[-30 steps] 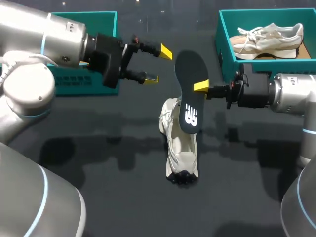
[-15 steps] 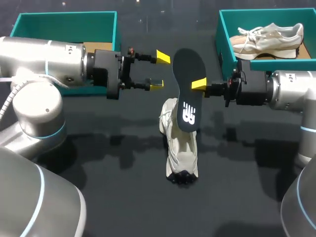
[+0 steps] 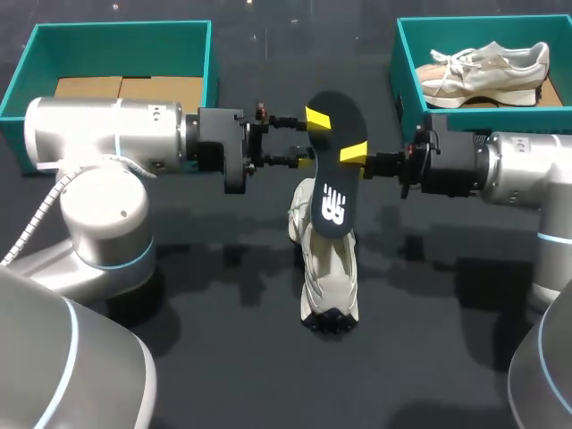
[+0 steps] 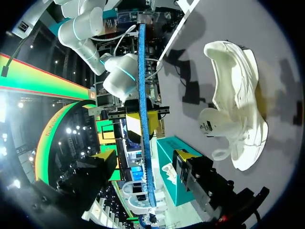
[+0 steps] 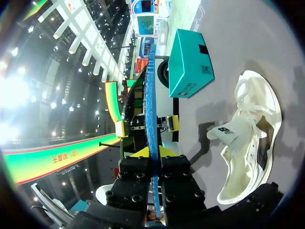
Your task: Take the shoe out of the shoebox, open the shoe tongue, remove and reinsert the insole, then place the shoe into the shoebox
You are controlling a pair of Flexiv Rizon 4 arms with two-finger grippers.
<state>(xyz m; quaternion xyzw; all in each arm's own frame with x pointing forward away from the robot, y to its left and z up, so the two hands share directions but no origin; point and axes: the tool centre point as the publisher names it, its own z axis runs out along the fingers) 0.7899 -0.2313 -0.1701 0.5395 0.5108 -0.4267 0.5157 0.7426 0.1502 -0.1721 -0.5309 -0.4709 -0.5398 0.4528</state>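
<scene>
My right gripper is shut on the edge of a black insole, holding it upright above the white shoe. The shoe lies on the dark table with its tongue pulled open. My left gripper is open, one finger on each side of the insole's upper end. In the left wrist view the insole runs edge-on between my yellow fingertips with gaps on both sides, and the shoe lies beyond. In the right wrist view my own gripper pinches the insole.
A teal shoebox at the back right holds a second, beige-and-white shoe. Another teal shoebox stands at the back left with cardboard in its bottom. The shoe lies mid-table between the two arms.
My left arm has swung right until its fingers straddle the insole's upper end, and they have narrowed a little. My right gripper has shifted the insole slightly left.
</scene>
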